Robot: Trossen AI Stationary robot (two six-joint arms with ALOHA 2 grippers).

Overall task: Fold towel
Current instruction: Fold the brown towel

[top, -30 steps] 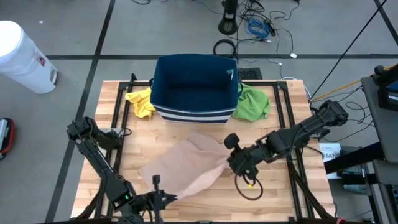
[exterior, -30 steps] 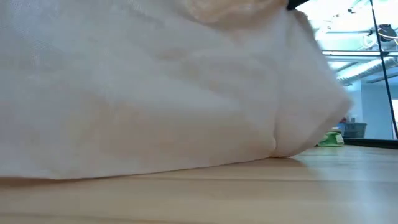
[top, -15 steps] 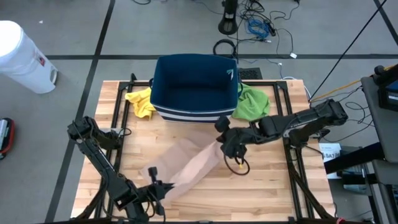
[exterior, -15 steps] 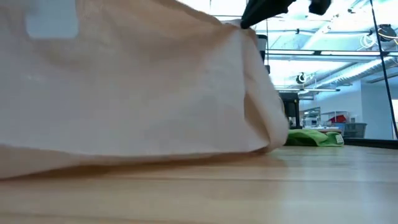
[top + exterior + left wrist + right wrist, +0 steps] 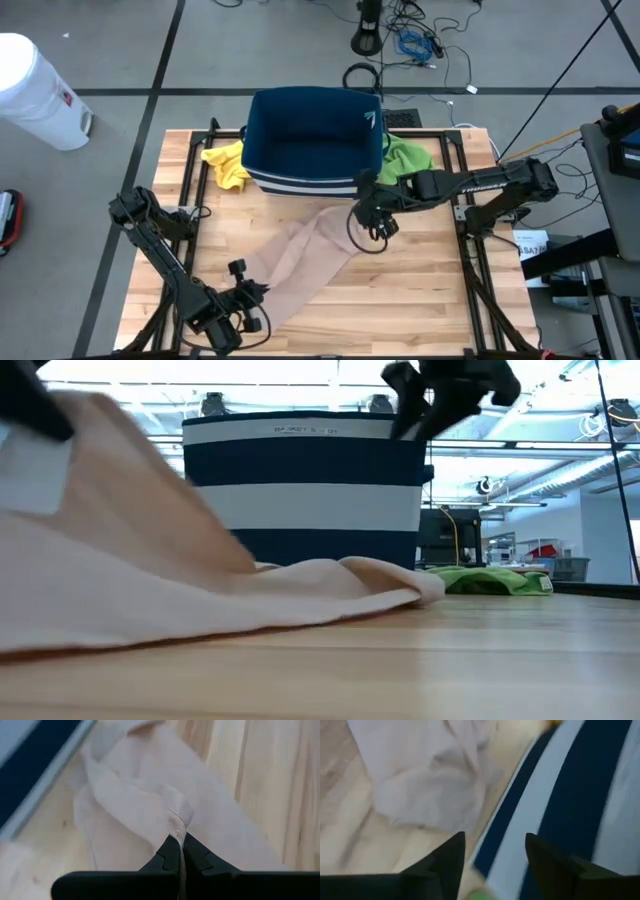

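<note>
Mid-fold: beige towel [image 5: 305,255] lies stretched mid-table. Left gripper [image 5: 178,851], at 7 o'clock, pinches its near corner; right gripper [image 5: 377,215] hovers empty, jaws spread, at 2 o'clock. Next: regrasp far edge.

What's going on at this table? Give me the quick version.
Two robot arms are working on a beige towel on a wooden table. The left gripper is shut on one end of the towel. The right gripper is open with nothing in it, beside the striped basket. The towel lies stretched out and rumpled, not yet folded.
</note>
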